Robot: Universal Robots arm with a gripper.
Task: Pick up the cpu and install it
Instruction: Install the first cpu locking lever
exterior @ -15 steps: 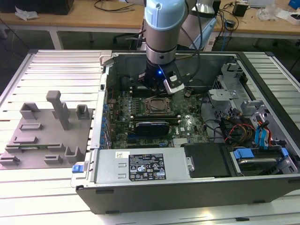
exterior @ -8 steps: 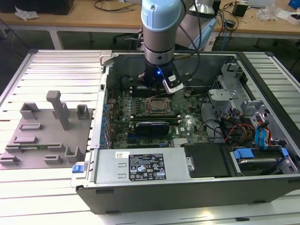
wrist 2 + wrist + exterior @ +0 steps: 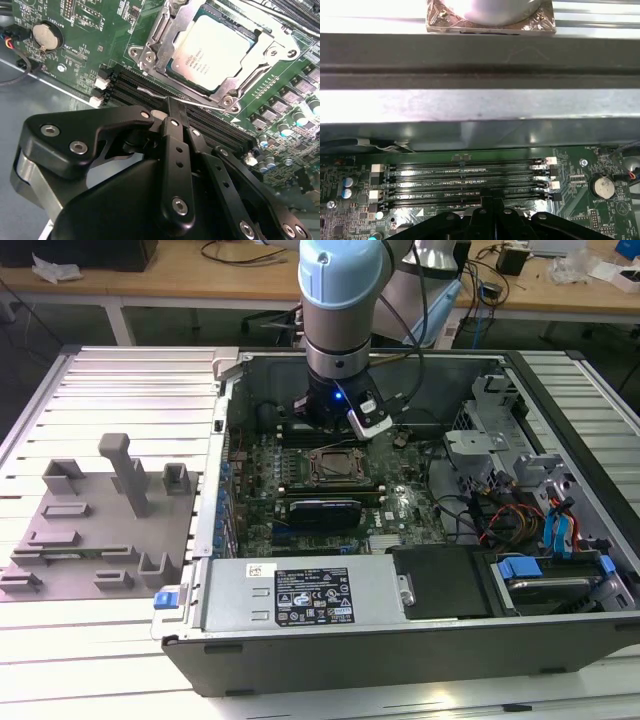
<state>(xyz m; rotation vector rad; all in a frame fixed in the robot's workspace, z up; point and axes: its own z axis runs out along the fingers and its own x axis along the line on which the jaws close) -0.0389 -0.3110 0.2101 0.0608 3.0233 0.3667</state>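
The end effector [image 3: 171, 111] is hanging low over the memory slots [image 3: 465, 180] with its two black fingers pressed together and nothing between them — clenched and empty. In the second wrist view its tip is sitting just beside a thin wire lever [image 3: 180, 100] at the socket's edge; whether it is touching cannot be told. Just beyond, the cpu [image 3: 212, 50] is lying flat in the socket [image 3: 150, 45], its silvery top carrying dark print, with the metal frame around it. A coin battery [image 3: 44, 35] is showing on the green motherboard [image 3: 85, 20]. In the exterior view the arm [image 3: 340, 300] is reaching into the open computer case [image 3: 400, 640], whose walls are closing in round the board. A white label is showing on the power supply [image 3: 300, 590]. The grey moulded tray [image 3: 100, 530] is resting on the worktop [image 3: 100, 660], well apart at the exterior view's left.
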